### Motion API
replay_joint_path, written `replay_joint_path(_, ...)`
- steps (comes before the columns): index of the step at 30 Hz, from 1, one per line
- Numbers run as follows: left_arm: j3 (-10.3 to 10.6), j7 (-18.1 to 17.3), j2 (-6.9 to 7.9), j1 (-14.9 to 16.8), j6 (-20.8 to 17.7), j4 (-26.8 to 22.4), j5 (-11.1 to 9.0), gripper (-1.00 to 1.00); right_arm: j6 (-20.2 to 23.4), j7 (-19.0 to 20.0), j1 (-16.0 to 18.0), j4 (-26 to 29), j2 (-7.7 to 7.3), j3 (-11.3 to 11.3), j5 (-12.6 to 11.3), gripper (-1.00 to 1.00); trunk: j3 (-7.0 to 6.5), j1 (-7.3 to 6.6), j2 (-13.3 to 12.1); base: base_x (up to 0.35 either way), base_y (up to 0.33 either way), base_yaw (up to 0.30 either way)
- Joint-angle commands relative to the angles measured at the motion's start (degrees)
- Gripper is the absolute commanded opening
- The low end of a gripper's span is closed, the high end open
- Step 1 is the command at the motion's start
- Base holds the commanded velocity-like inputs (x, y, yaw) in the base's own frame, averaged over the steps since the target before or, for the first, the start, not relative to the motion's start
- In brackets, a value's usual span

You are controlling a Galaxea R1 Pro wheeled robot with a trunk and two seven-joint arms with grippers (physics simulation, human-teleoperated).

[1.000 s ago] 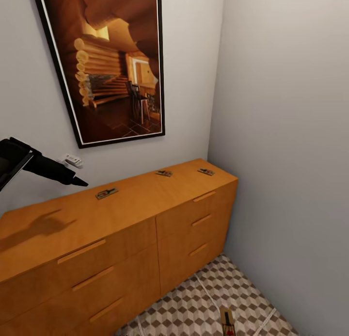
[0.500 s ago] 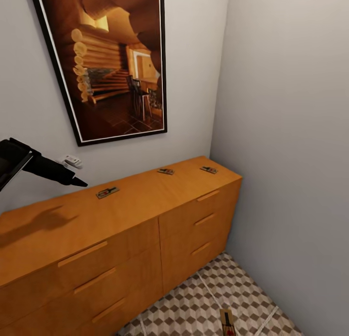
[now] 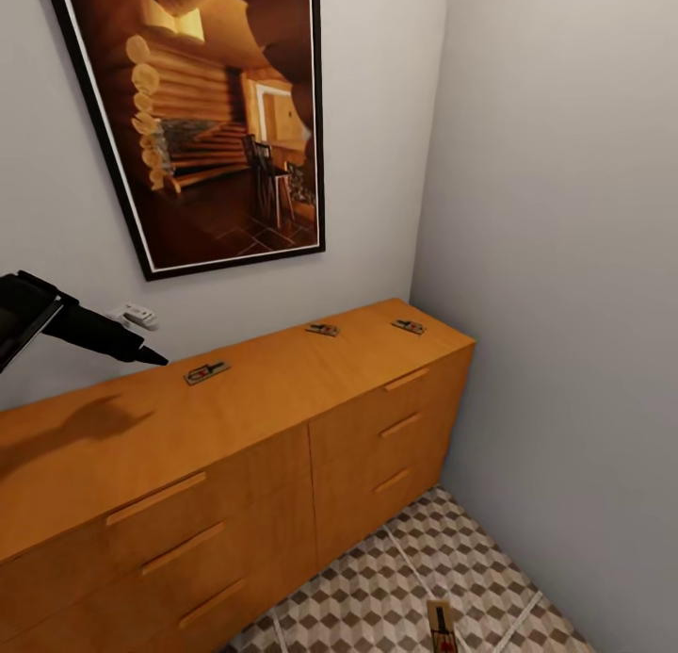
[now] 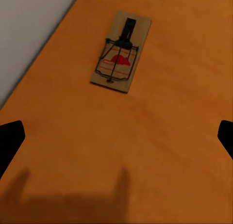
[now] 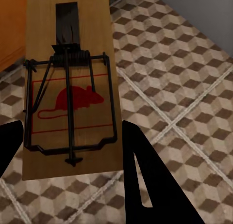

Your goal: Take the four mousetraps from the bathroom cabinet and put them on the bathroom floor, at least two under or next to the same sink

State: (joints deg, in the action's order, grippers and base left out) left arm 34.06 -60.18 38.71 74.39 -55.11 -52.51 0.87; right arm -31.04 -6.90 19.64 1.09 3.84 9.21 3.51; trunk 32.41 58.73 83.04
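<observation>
**On the cabinet, three mousetraps left; a fourth in the right gripper**

On the cabinet surface three mousetraps lay apart: one near the left gripper, two more toward the corner. The left gripper hovered above the wood, its fingers spread wide and empty, the nearest trap ahead of them. The right gripper was clenched on a fourth mousetrap over the bathroom floor. Against the frame of a second before, the view had swung slightly; the framed picture sat a little higher and leftward, while the traps kept their places on the cabinet.
</observation>
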Motion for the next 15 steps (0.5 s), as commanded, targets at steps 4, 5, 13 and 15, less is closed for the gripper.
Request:
replay_joint_path(4, 0.21, -0.20, -0.05, 0.06, -0.35, -0.05, 0.10, 1.00, -0.17, -0.31, 0.04, -0.04, 0.10, 0.28, 0.27, -1.00, 0.43, 0.00, 0.04, 0.008, 0.002, 0.000)
replay_joint_path(5, 0.21, -0.20, -0.06, 0.08, -0.35, -0.05, 0.10, 1.00, -0.17, -0.31, 0.04, -0.04, 0.10, 0.28, 0.27, -1.00, 0.52, 0.00, 0.04, 0.003, 0.001, 0.000)
replay_joint_path(13, 0.22, -0.20, -0.12, 0.06, -0.35, 0.01, 0.03, 1.00, -0.17, -0.31, 0.04, -0.04, 0.11, 0.28, 0.27, -1.00, 1.25, 0.00, 0.04, 0.000, 0.000, 0.000)
replay_joint_path(15, 0.22, -0.20, -0.17, 0.06, -0.35, 0.03, 0.02, 1.00, -0.17, -0.31, 0.04, -0.04, 0.11, 0.28, 0.27, -1.00, 1.43, 0.00, 0.04, 0.003, 0.000, 0.000)
